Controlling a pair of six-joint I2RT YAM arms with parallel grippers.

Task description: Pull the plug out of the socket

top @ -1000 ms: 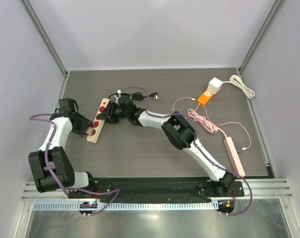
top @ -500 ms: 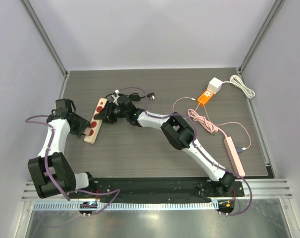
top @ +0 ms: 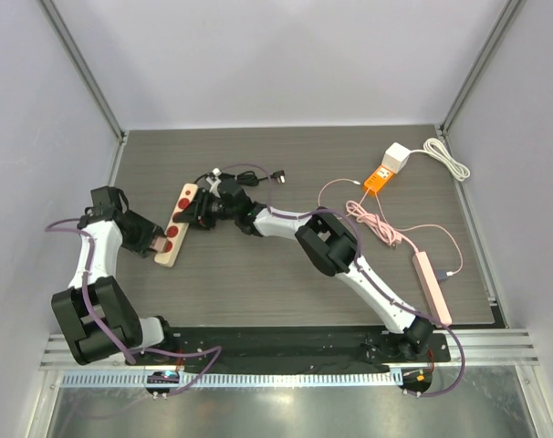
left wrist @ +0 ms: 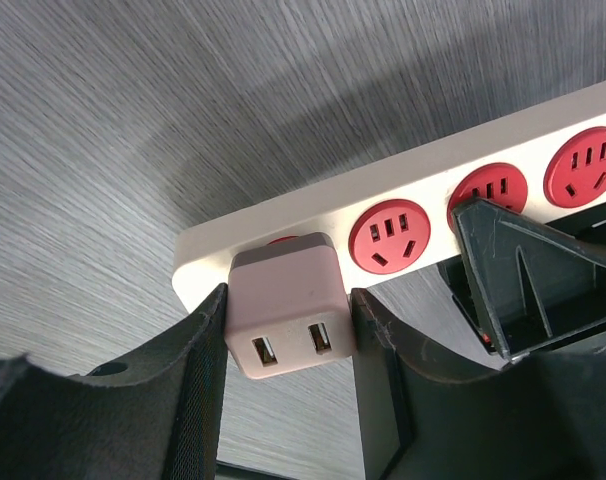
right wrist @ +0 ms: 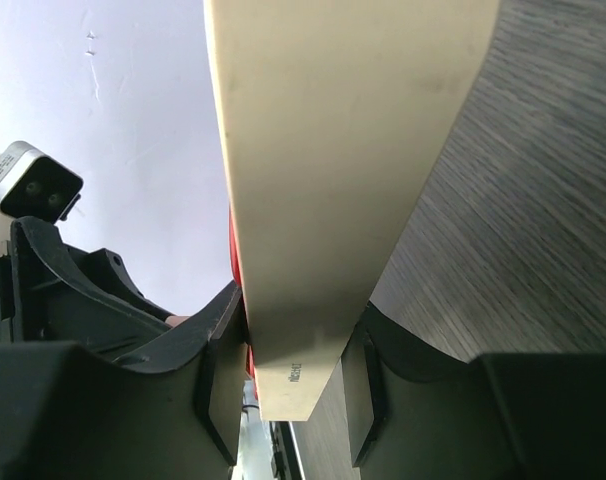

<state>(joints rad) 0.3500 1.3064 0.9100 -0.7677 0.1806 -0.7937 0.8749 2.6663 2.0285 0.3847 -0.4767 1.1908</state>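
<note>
A cream power strip [top: 178, 219] with red sockets lies at the table's left. It also shows in the left wrist view [left wrist: 433, 195] and the right wrist view [right wrist: 333, 150]. My left gripper [top: 154, 243] [left wrist: 288, 312] is shut on a pink USB plug [left wrist: 286, 318] at the strip's near end socket. A red rim shows just behind the plug. Its pins are hidden, so I cannot tell whether they are seated. My right gripper [top: 197, 212] [right wrist: 293, 345] is shut across the strip's body near its middle.
A black cable [top: 254, 172] loops behind the strip. At the right lie an orange adapter [top: 378, 177], a white charger [top: 398, 157] with a white cord [top: 448, 157], a pink cable [top: 379, 222] and a long pink hub [top: 432, 287]. Frame walls stand on both sides.
My left arm has moved slightly to the left with the plug in its grip. The strip and my right gripper have shifted slightly left.
</note>
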